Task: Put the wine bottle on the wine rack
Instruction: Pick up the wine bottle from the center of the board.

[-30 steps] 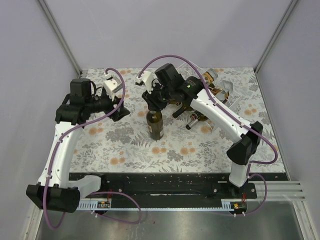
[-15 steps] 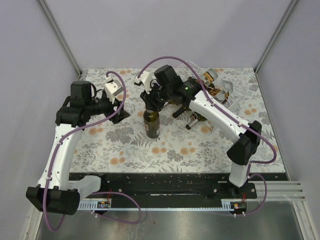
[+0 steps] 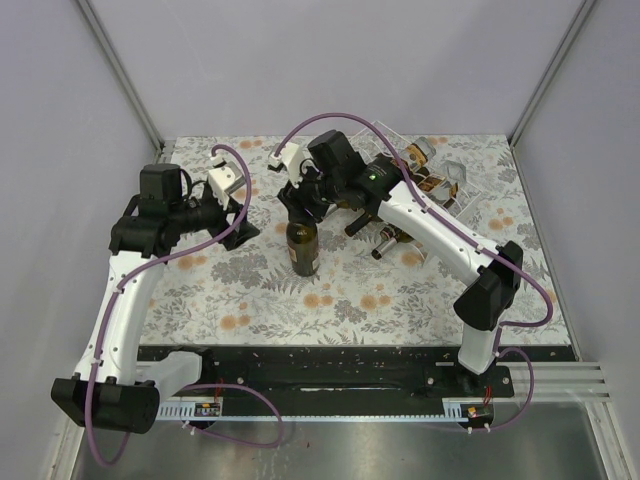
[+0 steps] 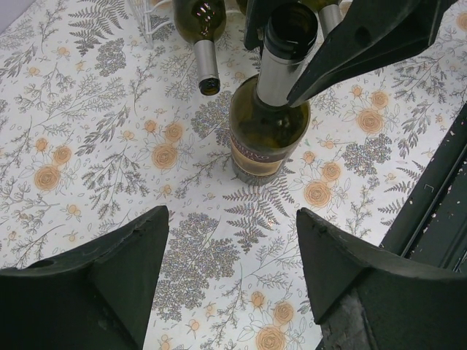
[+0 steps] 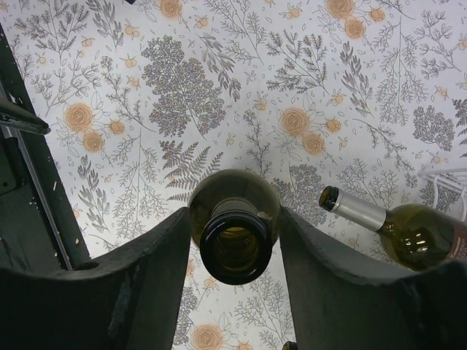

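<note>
Floral-patterned cloth [image 3: 250, 290] covered the table inside a grey-walled enclosure. I observed the wine bottle [image 3: 304, 245] standing upright near the centre of the cloth, to the left of the wine rack [image 3: 455, 182] and apart from it. The right gripper [image 3: 303, 196] sat over the bottle's neck. In the right wrist view its fingers [image 5: 146, 284] flanked the mouth with a narrow gap on each side, so I read the jaws as released. The left gripper [image 3: 238, 222] hovered left of the bottle, jaws spread and holding nothing. A second bottle [image 3: 395, 238] lay on its side at the rack's near edge.
</note>
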Controlling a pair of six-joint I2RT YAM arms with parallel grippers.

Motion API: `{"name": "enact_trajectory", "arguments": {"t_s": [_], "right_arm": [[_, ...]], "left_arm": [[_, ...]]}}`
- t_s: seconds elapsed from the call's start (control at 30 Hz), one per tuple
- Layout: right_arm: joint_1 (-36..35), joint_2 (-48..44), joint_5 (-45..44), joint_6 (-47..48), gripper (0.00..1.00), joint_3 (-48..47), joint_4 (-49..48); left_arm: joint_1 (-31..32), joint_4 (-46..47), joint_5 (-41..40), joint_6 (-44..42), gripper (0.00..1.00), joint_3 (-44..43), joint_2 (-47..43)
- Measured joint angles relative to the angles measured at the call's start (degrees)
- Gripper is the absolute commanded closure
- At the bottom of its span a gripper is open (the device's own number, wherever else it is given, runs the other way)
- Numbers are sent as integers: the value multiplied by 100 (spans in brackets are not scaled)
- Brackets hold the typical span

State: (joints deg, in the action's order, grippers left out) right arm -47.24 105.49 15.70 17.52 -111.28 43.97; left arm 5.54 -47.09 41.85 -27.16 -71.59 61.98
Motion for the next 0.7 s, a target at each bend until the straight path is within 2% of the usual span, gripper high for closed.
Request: {"name": "enact_trajectory", "arguments": {"t_s": [0.13,0.43,0.7], "right_arm": [[0,2,2,-4,29,-26,55],[0,2,26,-35,2,-380,240],[0,0,46,-127,0,-743,398]], "left_arm": [[0,0,0,-2,25,0,0],[0,-7,-4,-83,23,50,-13],[299,-396,-376,-544,20,7,-55]]}}
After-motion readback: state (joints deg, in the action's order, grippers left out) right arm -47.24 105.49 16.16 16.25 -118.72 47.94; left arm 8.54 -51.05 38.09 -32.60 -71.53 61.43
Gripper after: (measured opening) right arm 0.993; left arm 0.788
